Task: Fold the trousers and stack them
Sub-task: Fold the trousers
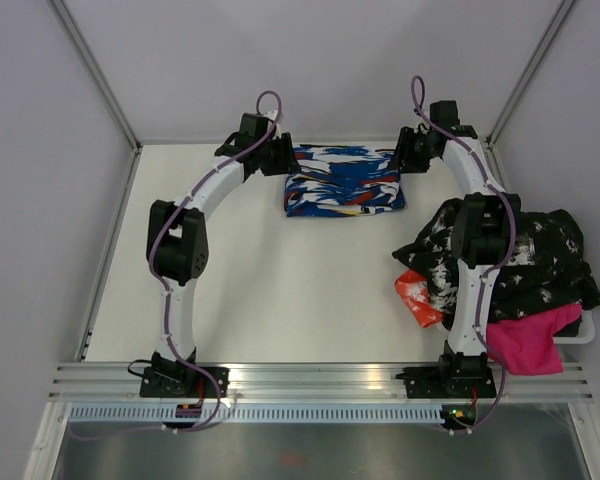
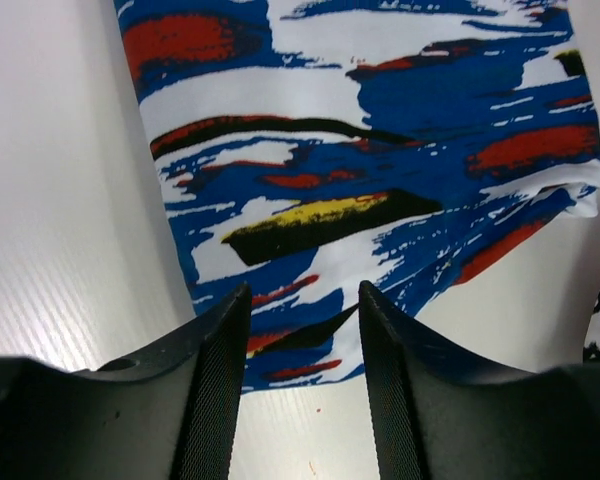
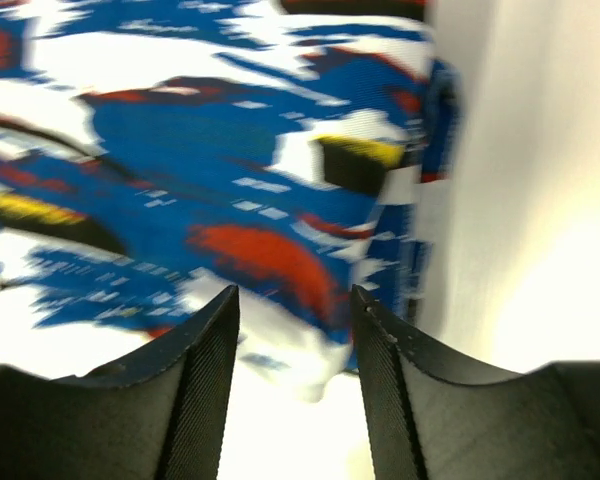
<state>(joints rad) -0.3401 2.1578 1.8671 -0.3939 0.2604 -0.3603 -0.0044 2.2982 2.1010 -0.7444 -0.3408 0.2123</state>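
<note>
The white desk (image 1: 280, 300) carries everything. The left arm (image 1: 195, 215) and right arm (image 1: 480, 240) both reach to its far side. A heap of other clothes (image 1: 540, 255), black-and-white print over pink and orange-red pieces, lies to the near side and to the outside of the right jaws, well apart from them.

The trousers (image 1: 342, 180) lie between the two pairs of jaws as a folded, roughly rectangular packet, flat on the desk. The left jaws are just beside its left edge and the right jaws just beside its right edge.

Both pairs of jaws stand apart and hold nothing. In the left wrist view the near corner of the trousers (image 2: 380, 130) shows just ahead of the gap. The right wrist view of the trousers (image 3: 180, 150) is blurred, so contact there cannot be judged.

The fabric looks thin, soft and light, so it will likely sag and slide open if lifted by a single layer. The safer hold is probably at the two side edges, pinching every layer together, with both arms lifting evenly.
</note>
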